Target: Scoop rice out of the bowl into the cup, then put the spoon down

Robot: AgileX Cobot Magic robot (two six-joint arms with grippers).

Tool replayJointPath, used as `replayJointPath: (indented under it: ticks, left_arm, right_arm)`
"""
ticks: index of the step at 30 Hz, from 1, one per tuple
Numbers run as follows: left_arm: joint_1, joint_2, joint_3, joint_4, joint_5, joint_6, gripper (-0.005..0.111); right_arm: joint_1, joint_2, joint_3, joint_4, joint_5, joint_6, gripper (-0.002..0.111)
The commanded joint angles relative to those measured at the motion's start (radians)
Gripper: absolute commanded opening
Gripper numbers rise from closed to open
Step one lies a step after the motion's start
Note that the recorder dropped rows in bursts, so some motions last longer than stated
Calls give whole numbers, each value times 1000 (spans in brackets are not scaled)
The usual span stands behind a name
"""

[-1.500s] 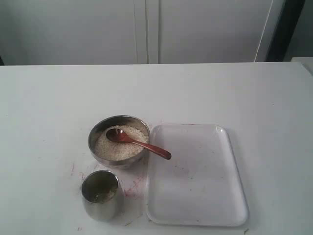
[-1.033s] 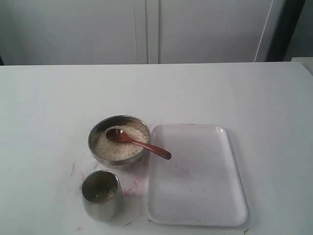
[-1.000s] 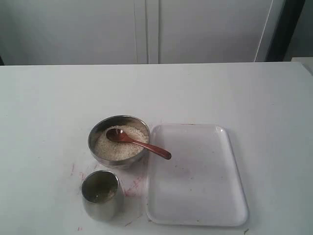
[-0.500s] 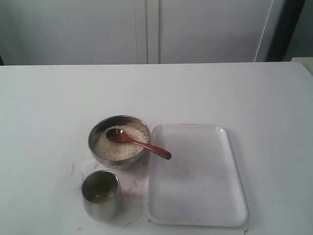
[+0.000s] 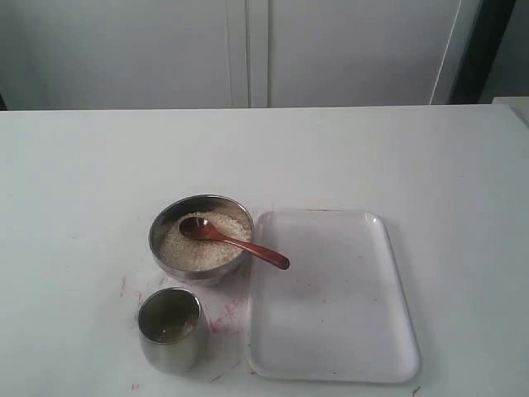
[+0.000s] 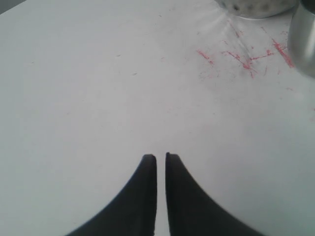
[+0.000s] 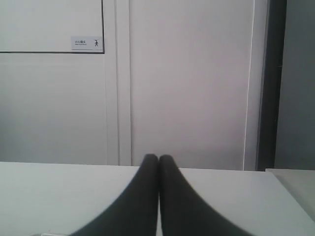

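A shiny steel bowl sits on the white table, holding a heap of white rice. A reddish-brown wooden spoon rests in it, its oval head on the rice and its handle sticking out over the rim toward the tray. The small steel cup stands just in front of the bowl. Neither arm shows in the exterior view. My left gripper hovers over bare table, shut with a hairline gap and holding nothing; the cup's side and the bowl's base show at that view's edge. My right gripper is shut and empty, facing the wall.
A white rectangular tray lies to the right of the bowl and cup. Red scribble marks stain the table around the cup. White cabinet doors stand behind the table's far edge.
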Motion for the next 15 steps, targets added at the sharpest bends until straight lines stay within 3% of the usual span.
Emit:
replayJointPath:
  ticks: [1, 15]
  left_arm:
    - [-7, 0, 9, -6, 52, -6, 14]
    - [-7, 0, 9, -6, 52, -6, 14]
  right_arm:
    - [-3, -5, 5, -1, -61, 67, 0]
    - [-1, -5, 5, 9, -69, 445, 0]
